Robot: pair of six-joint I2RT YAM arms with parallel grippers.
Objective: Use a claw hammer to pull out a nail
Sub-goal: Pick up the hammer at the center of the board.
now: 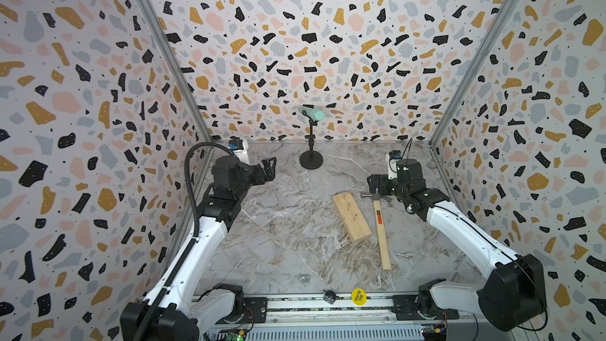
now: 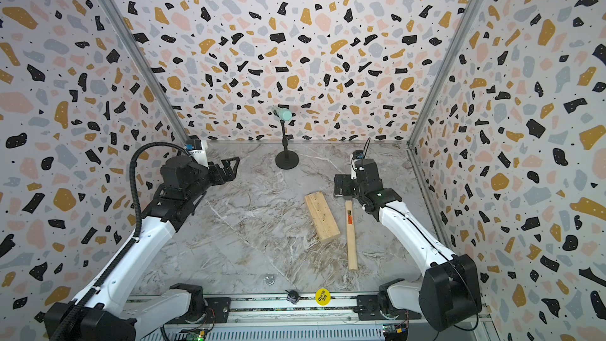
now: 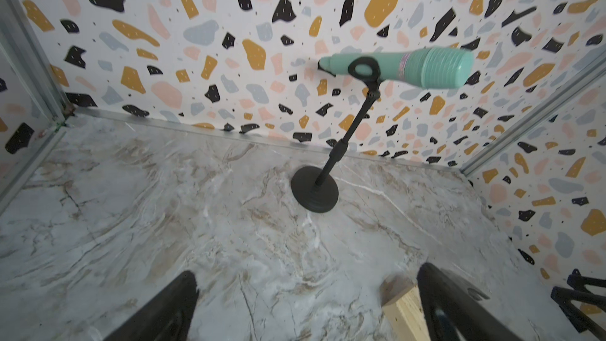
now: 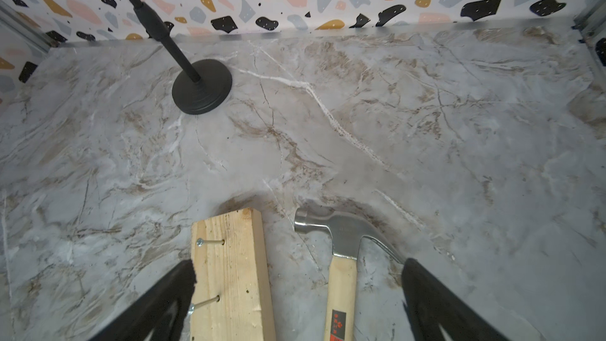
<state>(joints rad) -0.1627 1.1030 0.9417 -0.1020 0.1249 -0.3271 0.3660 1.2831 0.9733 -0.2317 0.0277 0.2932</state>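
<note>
Claw hammer (image 1: pixel 381 234) is lying flat on the table (image 1: pixel 278 231), right of centre. Its handle butt is pointing at the near edge, steel head toward the far edge. Wood block (image 1: pixel 351 217) is sitting just left of it, slightly angled, not touching. Two nails are sticking out of the block's top face: near nail (image 4: pixel 203 303), far nail (image 4: pixel 210 242).

Right end effector (image 4: pixel 300 265) is hovering over the hammer head, jaws spread wide, gripping nothing. The claw tip is running close to one finger (image 4: pixel 433 296); can't tell if they're touching. Left end effector (image 3: pixel 308 273) is hanging near the left edge, also spread and empty.

Mic stand (image 1: pixel 311 159) is standing mid far edge, carrying a mint microphone (image 1: pixel 313 113).
</note>
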